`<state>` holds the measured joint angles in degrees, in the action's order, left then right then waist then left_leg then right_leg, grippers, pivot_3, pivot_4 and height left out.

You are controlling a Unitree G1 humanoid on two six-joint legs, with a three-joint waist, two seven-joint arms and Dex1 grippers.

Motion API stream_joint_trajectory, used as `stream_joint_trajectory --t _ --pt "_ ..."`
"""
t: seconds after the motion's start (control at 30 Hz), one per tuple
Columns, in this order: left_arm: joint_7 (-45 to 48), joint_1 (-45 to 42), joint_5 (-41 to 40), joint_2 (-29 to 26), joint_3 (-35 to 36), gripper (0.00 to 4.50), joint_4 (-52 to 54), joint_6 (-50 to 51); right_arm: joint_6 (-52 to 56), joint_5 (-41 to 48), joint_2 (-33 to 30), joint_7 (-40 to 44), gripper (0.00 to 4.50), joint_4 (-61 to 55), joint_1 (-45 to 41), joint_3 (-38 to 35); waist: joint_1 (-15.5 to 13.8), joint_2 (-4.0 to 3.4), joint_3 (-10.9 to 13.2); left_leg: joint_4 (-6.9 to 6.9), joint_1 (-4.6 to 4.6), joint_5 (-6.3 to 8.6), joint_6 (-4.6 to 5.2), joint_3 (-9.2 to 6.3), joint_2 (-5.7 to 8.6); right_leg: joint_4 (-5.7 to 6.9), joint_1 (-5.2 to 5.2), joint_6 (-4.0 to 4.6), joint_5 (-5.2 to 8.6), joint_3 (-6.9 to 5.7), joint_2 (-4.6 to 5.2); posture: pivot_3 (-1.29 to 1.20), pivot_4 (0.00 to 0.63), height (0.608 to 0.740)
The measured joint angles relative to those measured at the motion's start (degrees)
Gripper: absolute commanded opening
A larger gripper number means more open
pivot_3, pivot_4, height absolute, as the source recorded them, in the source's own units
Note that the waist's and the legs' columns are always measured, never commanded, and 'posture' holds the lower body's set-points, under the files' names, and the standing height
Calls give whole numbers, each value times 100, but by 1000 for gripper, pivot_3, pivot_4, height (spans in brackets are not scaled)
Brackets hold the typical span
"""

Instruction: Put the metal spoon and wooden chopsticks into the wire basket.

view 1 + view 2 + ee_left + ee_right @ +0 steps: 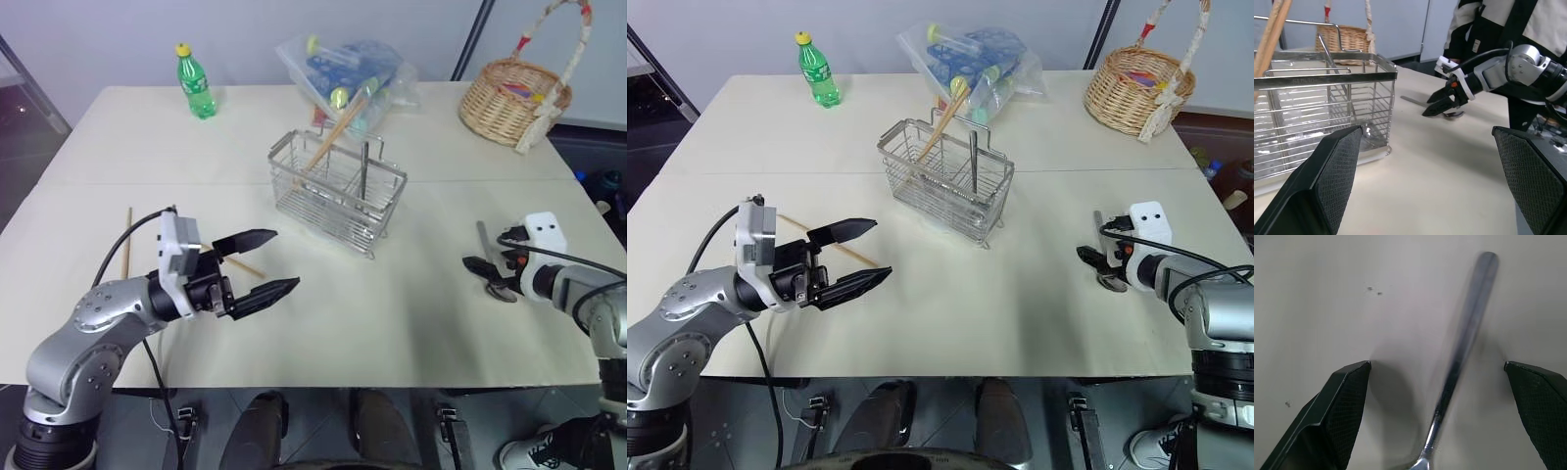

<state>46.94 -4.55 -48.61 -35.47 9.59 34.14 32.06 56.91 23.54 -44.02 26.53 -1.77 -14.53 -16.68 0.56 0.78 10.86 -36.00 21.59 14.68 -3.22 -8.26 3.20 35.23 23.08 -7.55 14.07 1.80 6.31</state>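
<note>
Lying betw. open right claw [1437, 367] fingers: metal spoon [1462, 347].

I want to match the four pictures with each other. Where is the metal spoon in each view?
Left eye view: metal spoon on the table, far right, under the right pincer.
Right eye view: far right, same spot.
Left wrist view: right of the wire basket, below the right pincer.
Right wrist view: handle between the open fingers.
Shared landmark: right pincer.

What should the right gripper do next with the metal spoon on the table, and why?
Probably lower and close: the right gripper hangs open just above the slim silver metal spoon, whose handle lies between its fingers on the beige table, not yet gripped.
</note>
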Motion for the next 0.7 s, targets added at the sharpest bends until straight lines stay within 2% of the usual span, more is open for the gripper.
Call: stream_joint_trajectory --t 0.37,0.47,0.7 --pt "-297 0 7 9 -88 4450 155 11 145 -38 151 -69 4500 36 -143 32 10 22 -13 1 -9 1 1 0 -1 -1 -8 1 1 0 -1 0 150 740" --pt "-359 4 -23 8 -87 4500 201 11 108 -165 151 -79 3686 25 -137 138 12 30 -18 1 -10 1 1 0 -1 -1 -9 1 1 0 -1 0 150 740" --pt "-460 42 -41 6 -85 4500 208 11 -23 -261 175 -38 137 -88 -88 261 16 34 -21 1 -13 1 2 0 -2 -2 -14 2 1 0 -2 0 150 740"
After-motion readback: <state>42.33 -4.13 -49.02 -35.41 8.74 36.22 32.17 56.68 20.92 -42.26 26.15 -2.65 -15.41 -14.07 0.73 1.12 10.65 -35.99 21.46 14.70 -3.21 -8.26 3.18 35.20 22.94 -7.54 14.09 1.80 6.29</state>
